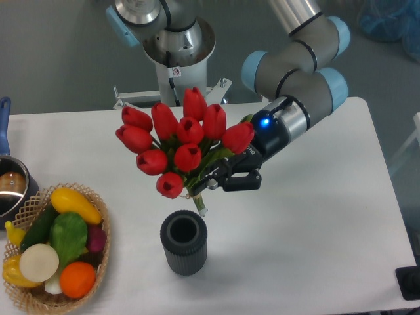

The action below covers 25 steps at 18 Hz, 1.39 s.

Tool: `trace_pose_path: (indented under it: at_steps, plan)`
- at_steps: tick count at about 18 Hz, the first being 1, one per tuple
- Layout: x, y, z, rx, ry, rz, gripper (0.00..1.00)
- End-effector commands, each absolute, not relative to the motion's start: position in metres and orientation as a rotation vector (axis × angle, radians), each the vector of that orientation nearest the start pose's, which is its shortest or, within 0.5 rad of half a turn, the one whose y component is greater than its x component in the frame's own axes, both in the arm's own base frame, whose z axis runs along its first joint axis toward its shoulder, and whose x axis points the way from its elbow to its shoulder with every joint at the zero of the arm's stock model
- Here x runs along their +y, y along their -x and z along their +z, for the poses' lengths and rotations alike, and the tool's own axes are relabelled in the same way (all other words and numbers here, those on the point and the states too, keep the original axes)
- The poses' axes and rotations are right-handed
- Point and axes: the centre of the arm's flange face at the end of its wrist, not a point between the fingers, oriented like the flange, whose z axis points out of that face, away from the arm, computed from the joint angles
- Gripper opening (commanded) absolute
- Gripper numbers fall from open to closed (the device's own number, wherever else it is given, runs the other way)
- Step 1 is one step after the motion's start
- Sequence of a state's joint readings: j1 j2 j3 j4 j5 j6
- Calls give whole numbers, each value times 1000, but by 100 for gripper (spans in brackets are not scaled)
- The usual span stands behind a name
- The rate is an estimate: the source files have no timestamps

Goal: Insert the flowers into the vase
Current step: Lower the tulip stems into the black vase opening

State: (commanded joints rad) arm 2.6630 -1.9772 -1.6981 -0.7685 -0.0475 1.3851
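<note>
Reaching in from the upper right, forearm sloping down toward the left, wrist lit with a blue light. Gripper (220, 182) turned sideways, pointing left, raised clear of the bench (315, 216). Dark fingers (241, 186) clamped on the stems of the flowers (180, 147), bunch tilted up-left.

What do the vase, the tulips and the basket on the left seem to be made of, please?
The vase looks like matte dark grey plastic or rubber: ribbed sides, no glare. The flowers, held in the tool, seem artificial, perhaps plastic or foam: the buds are uniform, smooth and slightly glossy. The basket appears to be woven wicker or rattan, tan, with an open lattice rim.
</note>
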Motion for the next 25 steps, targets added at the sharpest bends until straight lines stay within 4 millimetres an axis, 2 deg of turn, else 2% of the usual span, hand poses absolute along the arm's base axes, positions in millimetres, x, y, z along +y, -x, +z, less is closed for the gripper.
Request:
trace_pose_path:
  at_steps: [3, 13, 25]
  plan:
    - [490, 427, 368, 422, 1448, -357, 14]
    - [493, 430, 360, 419, 1396, -371, 14]
    - [498, 427, 334, 394, 1391, -406, 15]
